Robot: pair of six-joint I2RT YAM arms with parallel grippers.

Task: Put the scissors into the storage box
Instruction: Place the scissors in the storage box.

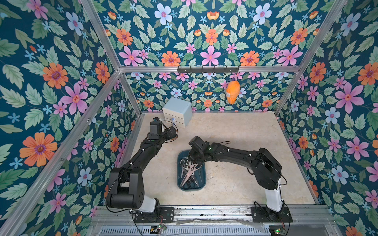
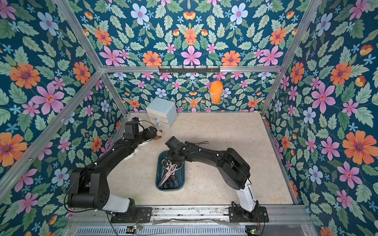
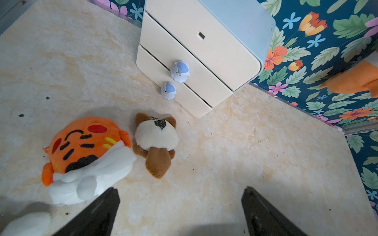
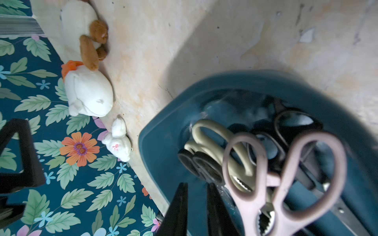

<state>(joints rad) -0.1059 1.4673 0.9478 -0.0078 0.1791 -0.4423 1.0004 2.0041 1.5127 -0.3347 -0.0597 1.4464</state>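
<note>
Scissors (image 1: 191, 170) all lying piled in the storage box (image 1: 178, 173), lower centre of a top view; none showing on the bare table (image 1: 235, 143). Right gripper (image 4: 196, 185) hovering over the box's upper end, jaws parted only a slit, pinching nothing. Pink pair (image 4: 286, 173) lying topmost, just beside it. Left gripper (image 3: 181, 190) hanging upper left near the drawer cabinet (image 1: 177, 111), jaws spread wide, empty. Handling, by my judgement: stiff, weighty steel, slick blades, loops tangling. Taking hold at a handle ring or the pivot is looking safest.
</note>
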